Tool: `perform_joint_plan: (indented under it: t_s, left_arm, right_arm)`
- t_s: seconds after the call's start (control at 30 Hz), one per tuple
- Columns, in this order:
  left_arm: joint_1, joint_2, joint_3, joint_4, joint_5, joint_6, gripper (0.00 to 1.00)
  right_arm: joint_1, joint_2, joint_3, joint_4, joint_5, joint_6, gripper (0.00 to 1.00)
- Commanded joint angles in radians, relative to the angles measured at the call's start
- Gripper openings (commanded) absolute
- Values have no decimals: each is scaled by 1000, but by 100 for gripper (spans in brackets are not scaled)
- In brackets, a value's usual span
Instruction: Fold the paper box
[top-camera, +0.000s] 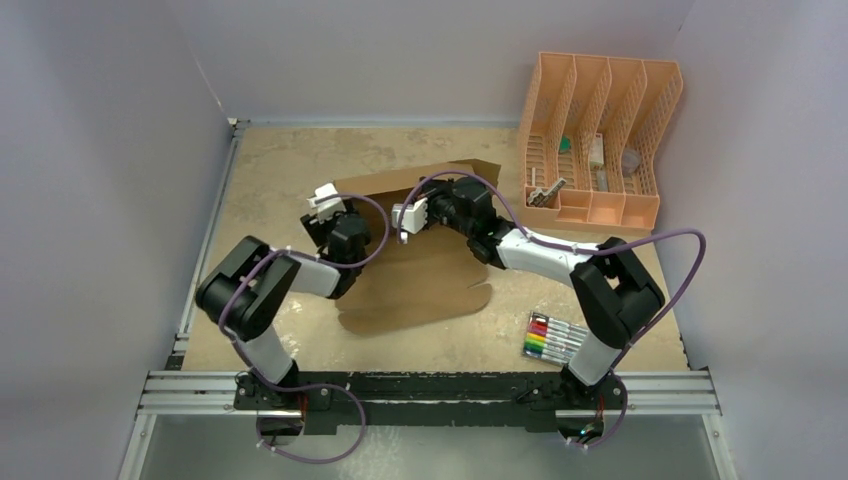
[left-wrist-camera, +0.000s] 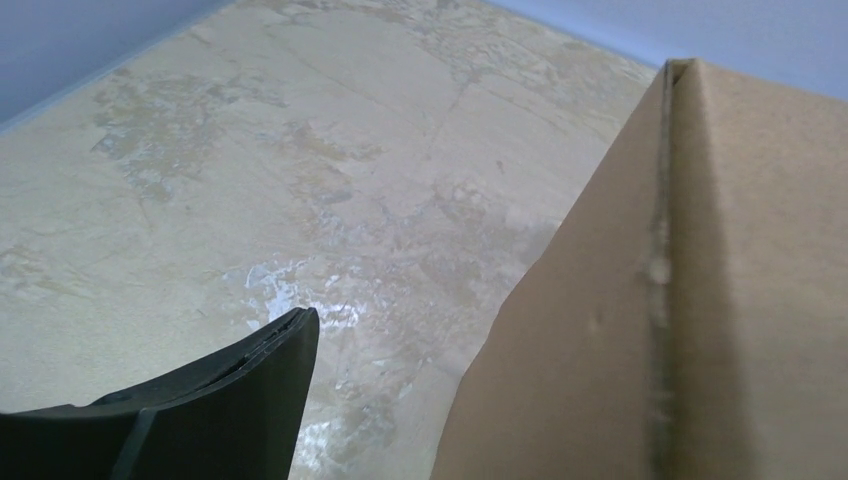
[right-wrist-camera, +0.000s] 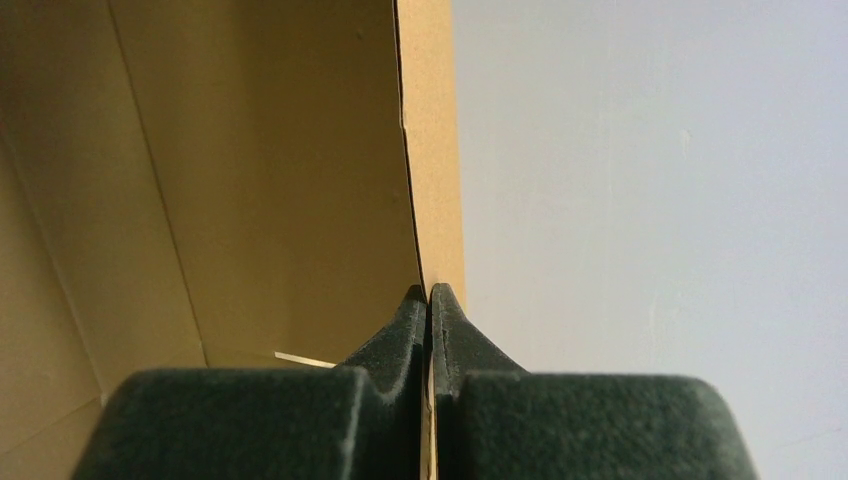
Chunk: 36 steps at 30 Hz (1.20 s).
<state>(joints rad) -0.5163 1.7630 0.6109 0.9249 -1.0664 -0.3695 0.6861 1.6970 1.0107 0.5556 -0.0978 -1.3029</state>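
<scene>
Peach slotted organizer (top-camera: 610, 212) sits at the table's far-right corner, with small items (top-camera: 547, 190) in its slots that I can't ID. Marker set (top-camera: 553, 338) lies well nearer than the organizer, same side. Tabletop (top-camera: 280, 170) is marbled beige.

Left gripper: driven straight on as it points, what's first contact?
Probably the raised flap of the paper box: the left gripper points nearly level, with the flap close beside that line. Depth is unclear, so it could clip the flap first.
</scene>
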Motion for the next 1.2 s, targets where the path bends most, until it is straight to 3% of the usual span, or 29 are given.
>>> perform_joint_plan:
  t_s: [0.0,0.43,0.53,0.67,0.83,1.0,1.17]
  left_arm:
    - [22,-172,-78,-11,172,-1,68]
    - [22,-600,-231,-401,508,-195,71]
    - [24,-733,-229,-518,498,-227,73]
    - [33,-856,-140,-718,425,-223,87]
    - [116,-812,48,-865,477,-169,91]
    - [248,-664,278,-967,678,-125,90]
    - [259,-533,485,-1053,733,-38,89]
  right_arm:
    - [-31,19,-25,-157,77,56,0]
    - [-30,11,-26,-101,133,61,0]
    - [-29,6,-19,-112,127,73,0]
    - [-31,-12,-7,-141,117,92,5]
    - [-31,-33,4,-173,101,139,20]
    - [-32,-73,13,-224,80,222,30]
    - [-34,-117,54,-314,75,308,36]
